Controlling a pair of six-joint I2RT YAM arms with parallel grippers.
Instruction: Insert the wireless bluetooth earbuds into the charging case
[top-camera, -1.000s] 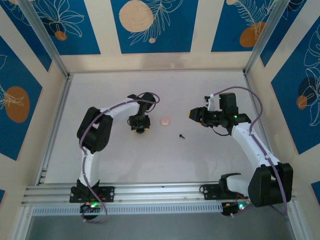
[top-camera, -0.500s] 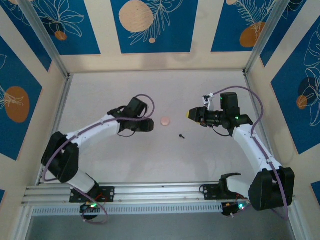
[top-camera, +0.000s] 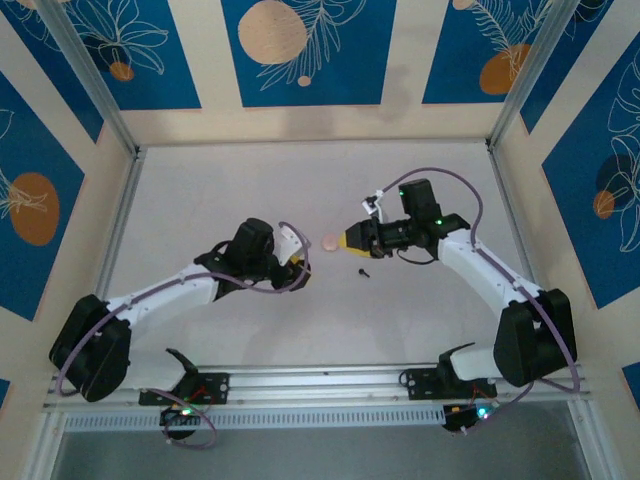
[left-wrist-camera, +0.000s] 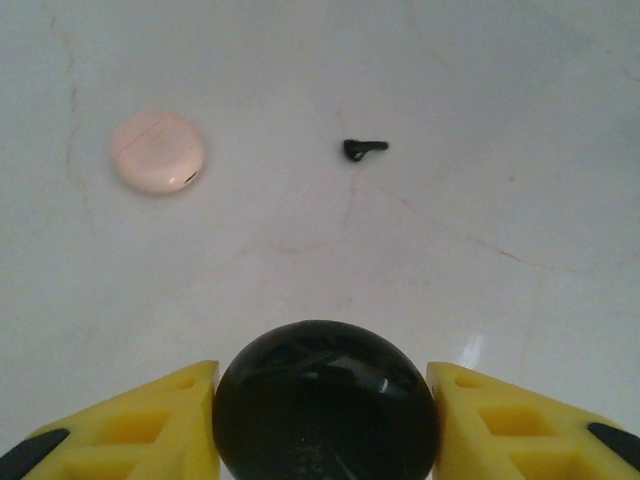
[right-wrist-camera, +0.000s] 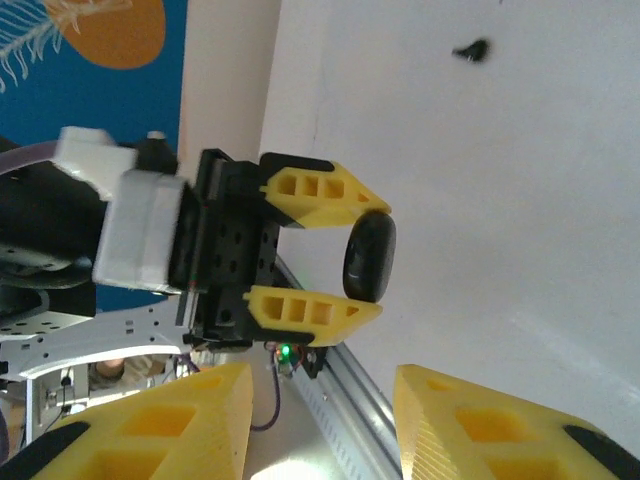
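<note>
Charging case, a small round glossy black puck (left-wrist-camera: 325, 400), is clamped between the yellow fingers of the left gripper (top-camera: 303, 270), well above the white table (top-camera: 420, 320). Over the last second the left arm has unfolded and reached toward the middle. This brings the case near one tiny black stemmed earbud (left-wrist-camera: 362, 149), which lies loose beside a flat pink disc (left-wrist-camera: 158, 152). The right gripper (right-wrist-camera: 322, 375) has swung inward to face the case, its fingers parted with nothing between them. Judged: both tools now converge on each other, with the loose earbud's pick-up and insertion not yet done.
</note>
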